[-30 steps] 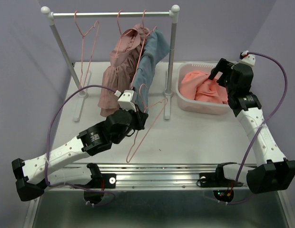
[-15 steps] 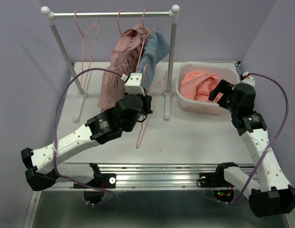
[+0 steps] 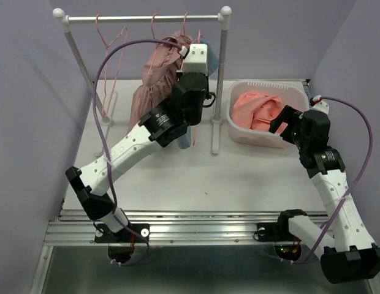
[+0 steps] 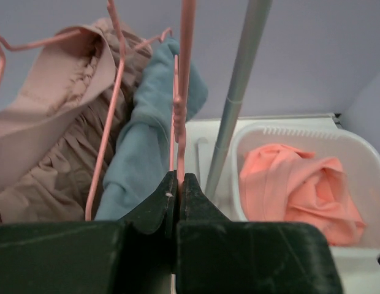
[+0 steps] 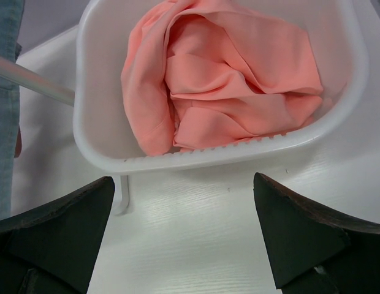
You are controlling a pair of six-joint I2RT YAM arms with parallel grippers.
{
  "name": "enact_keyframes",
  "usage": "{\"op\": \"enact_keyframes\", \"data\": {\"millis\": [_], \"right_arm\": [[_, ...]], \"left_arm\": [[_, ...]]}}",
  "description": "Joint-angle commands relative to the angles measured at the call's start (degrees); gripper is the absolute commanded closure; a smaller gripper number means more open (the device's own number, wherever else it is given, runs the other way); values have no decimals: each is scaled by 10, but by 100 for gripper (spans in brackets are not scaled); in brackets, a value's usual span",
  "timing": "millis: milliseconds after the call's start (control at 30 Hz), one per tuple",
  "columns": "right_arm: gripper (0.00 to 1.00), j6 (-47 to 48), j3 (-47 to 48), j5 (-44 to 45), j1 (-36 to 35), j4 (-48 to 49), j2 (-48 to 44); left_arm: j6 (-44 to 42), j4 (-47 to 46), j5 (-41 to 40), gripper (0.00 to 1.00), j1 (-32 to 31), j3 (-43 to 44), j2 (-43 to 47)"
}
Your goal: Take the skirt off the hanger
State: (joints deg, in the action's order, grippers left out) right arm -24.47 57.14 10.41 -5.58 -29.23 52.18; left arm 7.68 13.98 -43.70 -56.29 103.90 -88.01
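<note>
Skirt: dusty pink, gathered, draped on a pink wire hanger. It sits left of my left gripper and farther out, hung from the rail.

Blue garment: hangs between the skirt and the left gripper, just left of the wire I hold.

Pink hanger wire: rises straight up from the left gripper, whose jaws are pressed together and pinch it at its lower end. I cannot tell whether its hook is on the rail.

Rack post: grey, just right of the left gripper and beyond it.

White basket: directly ahead of my right gripper, standing on the white table. From the left gripper it lies to the right, past the post.

Coral garment: crumpled inside the basket.

Right gripper: jaws spread wide, holding nothing, poised over the table just short of the basket's near rim.

Spare pink hanger: on the rail, well to the left of the left gripper.
</note>
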Motion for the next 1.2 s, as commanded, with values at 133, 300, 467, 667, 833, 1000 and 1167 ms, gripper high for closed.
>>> {"op": "enact_keyframes", "data": {"millis": [133,300,467,667,833,1000,1167], "right_arm": [[0,4,6,-4,3,5,-29],[0,3,3,0,3,12,-31],[0,3,-3,0,3,16,-35],[0,1,-7,4,3,23,-38],[0,3,-15,0,3,30,-41],[0,3,-19,4,3,30,-38],[0,2,-20,5,3,32,-38]], "left_arm": [[-157,-50,-22,100,51,192,-118],[-202,-71,4,100,62,276,-179],[-191,-78,51,100,97,322,-216],[-160,-88,114,100,137,319,-229],[-163,-113,140,100,153,315,-247],[-153,-127,166,100,166,294,-248],[-145,-130,186,100,167,271,-250]]}}
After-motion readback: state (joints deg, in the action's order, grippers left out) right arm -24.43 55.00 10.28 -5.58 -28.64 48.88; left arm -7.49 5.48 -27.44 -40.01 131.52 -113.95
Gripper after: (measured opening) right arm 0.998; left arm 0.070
